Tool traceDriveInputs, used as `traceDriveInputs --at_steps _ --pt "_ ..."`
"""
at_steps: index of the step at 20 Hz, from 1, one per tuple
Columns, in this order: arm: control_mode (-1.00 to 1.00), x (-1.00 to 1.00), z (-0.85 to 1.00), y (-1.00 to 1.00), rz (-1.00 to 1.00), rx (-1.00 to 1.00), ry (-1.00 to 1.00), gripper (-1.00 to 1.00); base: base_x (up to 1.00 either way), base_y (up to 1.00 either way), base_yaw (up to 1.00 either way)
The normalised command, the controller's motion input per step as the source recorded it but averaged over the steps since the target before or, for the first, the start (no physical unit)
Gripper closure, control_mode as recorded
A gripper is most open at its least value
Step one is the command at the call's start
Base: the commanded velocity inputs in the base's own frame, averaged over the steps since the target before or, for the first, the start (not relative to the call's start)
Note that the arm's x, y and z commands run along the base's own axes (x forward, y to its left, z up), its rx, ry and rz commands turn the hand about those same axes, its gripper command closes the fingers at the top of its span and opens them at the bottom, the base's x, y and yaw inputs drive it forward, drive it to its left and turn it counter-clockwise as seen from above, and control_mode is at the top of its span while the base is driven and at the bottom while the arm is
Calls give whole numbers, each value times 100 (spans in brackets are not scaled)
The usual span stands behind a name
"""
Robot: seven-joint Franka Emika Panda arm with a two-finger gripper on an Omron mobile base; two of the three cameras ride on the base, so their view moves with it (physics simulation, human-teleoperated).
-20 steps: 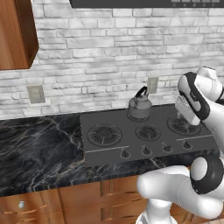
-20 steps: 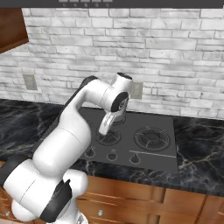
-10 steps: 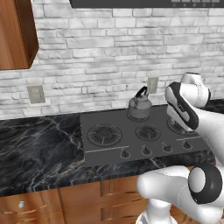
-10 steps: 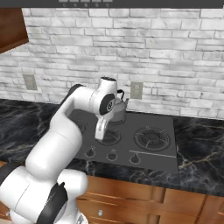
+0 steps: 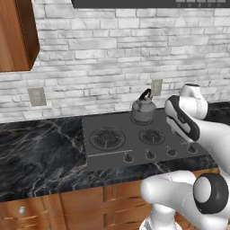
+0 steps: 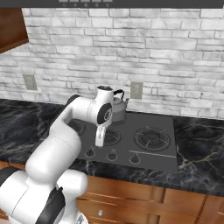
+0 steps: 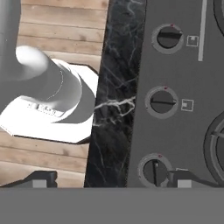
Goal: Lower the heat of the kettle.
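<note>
The small grey kettle point(image 5: 143, 110) with its arched black handle stands on the back middle burner of the black cooktop point(image 5: 112, 152); in the right base view the kettle point(image 6: 119, 109) is partly behind my wrist. My gripper point(image 6: 99, 141) points down over the cooktop's front edge, just above the row of knobs point(image 6: 111, 155). In the hand view my gripper point(image 7: 113, 180) is open, and its right fingertip point(image 7: 189, 178) sits beside the nearest knob point(image 7: 154, 170). Two more knobs point(image 7: 162, 101) lie further along the row. Nothing is between the fingers.
A dark marble counter point(image 5: 40, 157) flanks the cooktop, with wooden cabinets point(image 5: 67, 209) below. The brick wall carries outlets point(image 5: 37, 96). A wooden wall cabinet point(image 5: 13, 36) hangs at the upper left. My own white base point(image 7: 48, 100) shows below the counter edge in the hand view.
The hand has swung down and forward from over the burners to the front row of knobs. The kettle has not moved.
</note>
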Motion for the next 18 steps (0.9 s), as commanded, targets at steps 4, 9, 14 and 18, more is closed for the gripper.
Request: traceDriveInputs --at_steps 4,9,14,18 --pt "-100 17 -27 -17 10 0 -1 -100 0 0 0" --pt "-100 13 -33 -8 9 0 0 -100 0 0 0" --pt "-100 9 -30 -11 6 0 -1 -100 0 0 0" --pt "-100 1 -24 -10 0 3 -4 -100 0 0 0"
